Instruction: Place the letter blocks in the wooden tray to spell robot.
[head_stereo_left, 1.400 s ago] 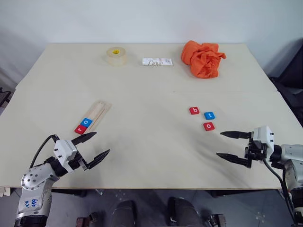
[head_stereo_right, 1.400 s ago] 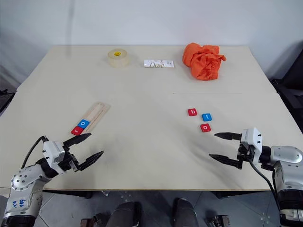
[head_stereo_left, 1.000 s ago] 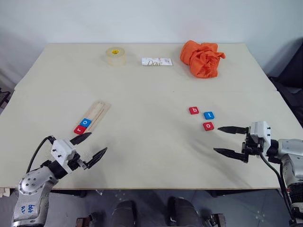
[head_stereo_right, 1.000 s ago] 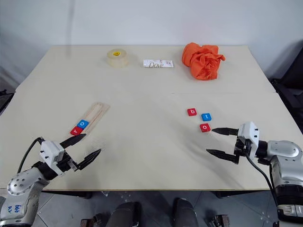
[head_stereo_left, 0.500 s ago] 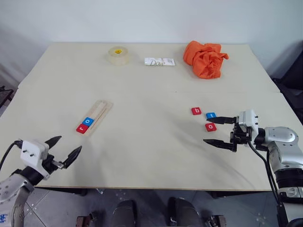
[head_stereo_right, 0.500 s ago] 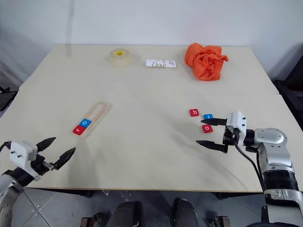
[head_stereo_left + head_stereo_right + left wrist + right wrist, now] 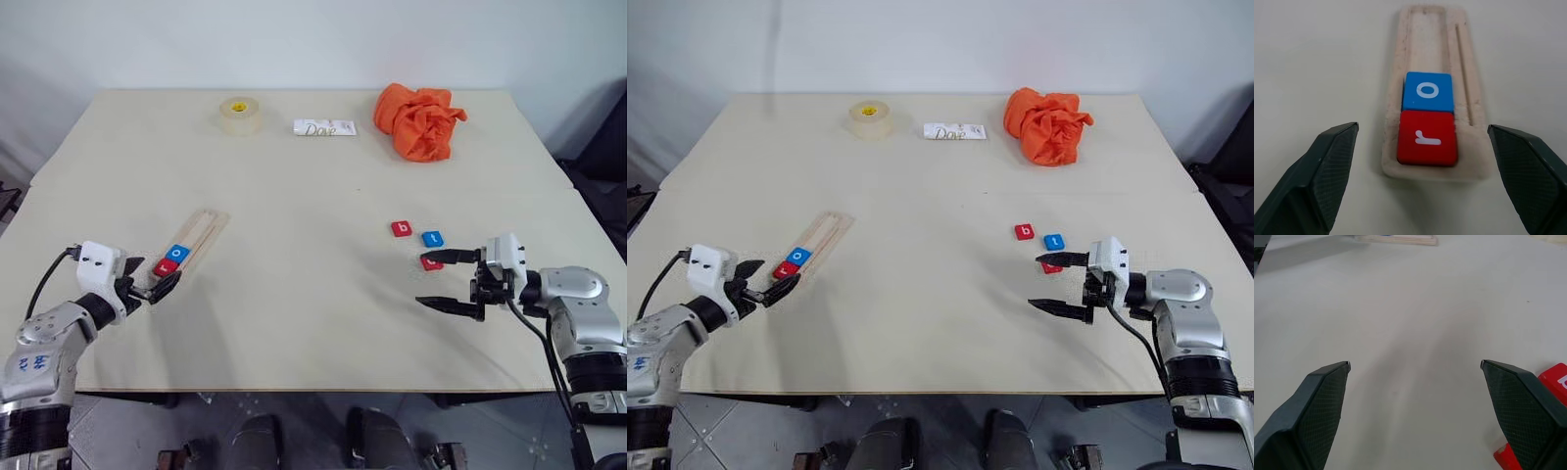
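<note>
Letter blocks first: we've got two of them seated in the wooden tray (image 7: 191,242), a red r (image 7: 1427,136) at the near end and a blue o (image 7: 1428,91) touching it right behind. That tray lies on the left half of the table (image 7: 294,186), slanting away toward the middle, and the rest of its slot past the blue o is bare wood, so there's open room in there.

The other three blocks lie flat on the right half, well apart from the tray: a red b (image 7: 402,229), a blue t (image 7: 433,238) just beside it, and a third red block (image 7: 1048,266) nearest us that's partly hidden behind the upper finger of our right gripper (image 7: 438,281).

That right gripper has its jaws spread wide with nothing between them, fingers pointing left across the table. In its wrist view a red block edge (image 7: 1552,382) shows right against one finger; we can't tell if it's actually touching.

Our left gripper (image 7: 1422,147) hangs at the tray's near end, jaws apart and empty, one finger on each side of the tray with clear gaps both sides.

Between the tray and the loose blocks it's all bare tabletop, plenty of space to move. The far edge has a tape roll (image 7: 239,114), a white Dove packet (image 7: 324,127) and a crumpled orange cloth (image 7: 419,121), all well away from the blocks.
</note>
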`<action>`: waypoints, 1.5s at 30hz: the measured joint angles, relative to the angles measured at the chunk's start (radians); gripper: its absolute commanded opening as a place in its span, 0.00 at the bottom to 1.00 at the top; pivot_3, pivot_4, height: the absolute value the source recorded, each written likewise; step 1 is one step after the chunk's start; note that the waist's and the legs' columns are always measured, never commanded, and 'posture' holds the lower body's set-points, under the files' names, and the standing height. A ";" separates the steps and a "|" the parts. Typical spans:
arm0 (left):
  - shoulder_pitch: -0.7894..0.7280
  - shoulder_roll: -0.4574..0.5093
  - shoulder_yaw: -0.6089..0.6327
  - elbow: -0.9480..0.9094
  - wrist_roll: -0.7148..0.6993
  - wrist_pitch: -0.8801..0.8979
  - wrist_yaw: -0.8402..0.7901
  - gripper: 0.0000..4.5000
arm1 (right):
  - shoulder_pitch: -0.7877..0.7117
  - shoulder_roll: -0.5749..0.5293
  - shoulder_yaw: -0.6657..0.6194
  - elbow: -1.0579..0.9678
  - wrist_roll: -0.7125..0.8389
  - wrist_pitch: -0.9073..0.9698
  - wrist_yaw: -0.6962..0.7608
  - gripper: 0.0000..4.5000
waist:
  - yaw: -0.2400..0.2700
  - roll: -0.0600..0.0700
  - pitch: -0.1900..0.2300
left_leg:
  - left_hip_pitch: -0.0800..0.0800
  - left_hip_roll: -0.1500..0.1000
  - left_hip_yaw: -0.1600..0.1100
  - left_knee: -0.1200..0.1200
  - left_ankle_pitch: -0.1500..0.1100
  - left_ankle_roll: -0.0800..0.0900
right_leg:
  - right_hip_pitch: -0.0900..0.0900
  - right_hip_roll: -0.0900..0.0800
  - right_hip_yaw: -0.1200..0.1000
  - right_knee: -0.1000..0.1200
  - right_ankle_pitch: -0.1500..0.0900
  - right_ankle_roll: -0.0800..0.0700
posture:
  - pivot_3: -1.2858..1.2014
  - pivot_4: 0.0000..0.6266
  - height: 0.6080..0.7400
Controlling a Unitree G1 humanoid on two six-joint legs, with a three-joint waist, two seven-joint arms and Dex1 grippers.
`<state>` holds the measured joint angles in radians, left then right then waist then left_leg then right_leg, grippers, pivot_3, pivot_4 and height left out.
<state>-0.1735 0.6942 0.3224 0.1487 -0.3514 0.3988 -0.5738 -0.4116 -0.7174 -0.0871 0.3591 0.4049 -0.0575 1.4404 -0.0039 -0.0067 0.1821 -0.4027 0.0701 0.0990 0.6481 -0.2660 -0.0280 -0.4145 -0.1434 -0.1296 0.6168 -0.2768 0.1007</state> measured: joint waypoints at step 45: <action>-0.147 0.033 -0.319 -0.069 0.095 -0.175 -0.438 0.76 | 0.012 0.003 -0.007 0.022 -0.007 -0.023 -0.020 1.00 | 0.003 -0.001 0.000 | 0.011 0.000 0.013 -0.001 -0.003 0.001 | 0.002 0.000 0.014 0.003 0.000 0.000 | 0.52 0.24 1.00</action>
<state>-0.3203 0.7274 0.0030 0.0797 -0.2567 0.2238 -1.0122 -0.3992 -0.7141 -0.0942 0.3814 0.3975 -0.0808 1.4206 -0.0012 -0.0074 0.1825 -0.3913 0.0702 0.1119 0.6474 -0.2686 -0.0275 -0.4130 -0.1432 -0.1160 0.6201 -0.2771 0.1006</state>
